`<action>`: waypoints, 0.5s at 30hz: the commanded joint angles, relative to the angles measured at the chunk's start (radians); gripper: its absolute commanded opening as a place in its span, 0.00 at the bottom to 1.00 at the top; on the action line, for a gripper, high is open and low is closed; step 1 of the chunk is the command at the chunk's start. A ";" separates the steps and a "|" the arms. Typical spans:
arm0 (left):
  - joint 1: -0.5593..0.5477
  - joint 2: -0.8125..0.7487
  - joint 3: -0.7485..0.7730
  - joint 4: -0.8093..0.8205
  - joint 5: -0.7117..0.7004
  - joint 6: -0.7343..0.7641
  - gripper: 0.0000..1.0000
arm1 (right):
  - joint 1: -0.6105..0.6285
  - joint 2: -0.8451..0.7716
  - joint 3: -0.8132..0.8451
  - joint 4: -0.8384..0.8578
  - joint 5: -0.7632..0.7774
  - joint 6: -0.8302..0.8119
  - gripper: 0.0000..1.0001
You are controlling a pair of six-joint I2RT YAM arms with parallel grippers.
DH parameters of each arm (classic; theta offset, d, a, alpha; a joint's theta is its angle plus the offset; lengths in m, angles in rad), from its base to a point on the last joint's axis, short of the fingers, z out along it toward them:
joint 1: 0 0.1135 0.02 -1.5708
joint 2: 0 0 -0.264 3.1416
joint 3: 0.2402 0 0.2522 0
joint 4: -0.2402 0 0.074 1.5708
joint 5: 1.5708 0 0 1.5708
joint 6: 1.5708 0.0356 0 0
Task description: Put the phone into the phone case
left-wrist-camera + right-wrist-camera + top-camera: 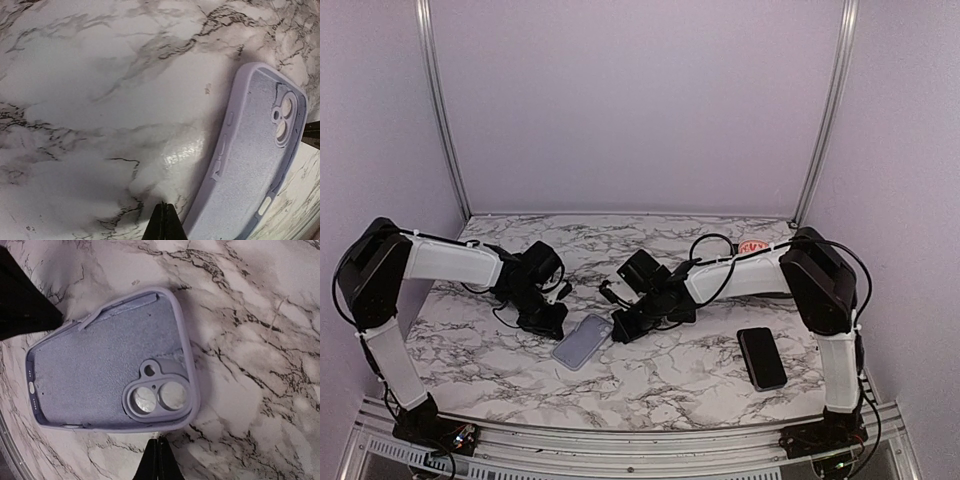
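Note:
The lilac phone case lies open side up on the marble table, empty. It shows in the left wrist view and the right wrist view, camera cutout near the right gripper. The black phone lies flat at the right front, apart from both grippers. My left gripper is shut and empty, just left of the case; its tips rest beside the case's long edge. My right gripper is shut and empty, its tips just off the case's camera end.
The marble table has a metal rail along its near edge. A small red and white round item lies at the back right. Black cables loop near both wrists.

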 commanded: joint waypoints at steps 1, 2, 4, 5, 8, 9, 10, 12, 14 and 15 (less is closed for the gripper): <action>-0.076 0.046 -0.022 -0.026 0.138 0.059 0.02 | 0.001 0.047 0.058 0.011 0.049 0.019 0.00; -0.093 0.052 -0.009 -0.019 0.162 0.065 0.02 | -0.001 0.043 0.063 0.012 0.075 0.019 0.00; -0.115 0.062 0.011 -0.005 0.195 0.066 0.02 | -0.005 0.035 0.070 0.010 0.109 0.020 0.00; -0.118 0.064 0.019 0.004 0.200 0.065 0.02 | -0.008 0.027 0.066 0.012 0.118 0.021 0.00; -0.127 0.076 0.058 0.025 0.227 0.064 0.03 | -0.020 -0.001 0.031 0.017 0.136 0.027 0.00; -0.129 0.086 0.078 0.025 0.226 0.064 0.03 | -0.024 -0.011 0.013 0.014 0.138 0.029 0.00; -0.130 0.090 0.091 0.026 0.222 0.062 0.03 | -0.028 -0.026 0.001 0.009 0.138 0.028 0.00; -0.127 0.082 0.097 0.028 0.190 0.048 0.02 | -0.030 -0.052 -0.022 -0.014 0.140 0.023 0.00; -0.121 0.057 0.085 0.029 0.179 0.042 0.02 | -0.029 -0.080 -0.051 -0.035 0.137 0.015 0.00; -0.115 0.043 0.077 0.029 0.169 0.041 0.03 | -0.025 -0.092 -0.065 -0.040 0.129 0.012 0.00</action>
